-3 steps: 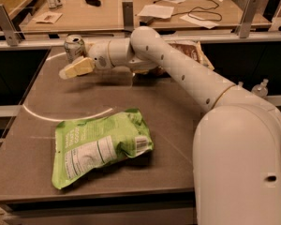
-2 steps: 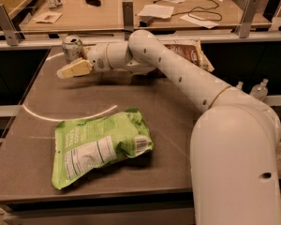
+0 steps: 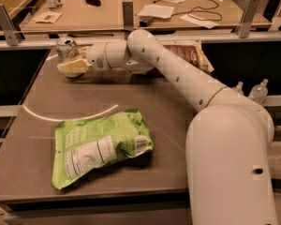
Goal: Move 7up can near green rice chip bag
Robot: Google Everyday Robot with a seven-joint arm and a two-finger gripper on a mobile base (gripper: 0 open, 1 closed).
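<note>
The 7up can (image 3: 64,47), a small silver can with green markings, stands upright at the table's far left corner. My gripper (image 3: 71,58) is at the can, reaching in from the right. It is partly open and closing, and its cream near finger (image 3: 71,66) lies across the front of the can's lower part. The far finger is mostly hidden behind the wrist. The green rice chip bag (image 3: 99,146), lime green with its white nutrition label up, lies flat at the front middle of the table, well apart from the can.
A brown and cream chip bag (image 3: 189,53) lies at the table's far right, partly behind my arm. Metal posts (image 3: 3,23) and a rail run along the back edge. Two plastic bottles (image 3: 259,91) stand beyond the right edge. A white arc (image 3: 68,117) marks the tabletop.
My gripper has moved a little left, closer onto the can. The can has moved a little left; both bags have not moved.
</note>
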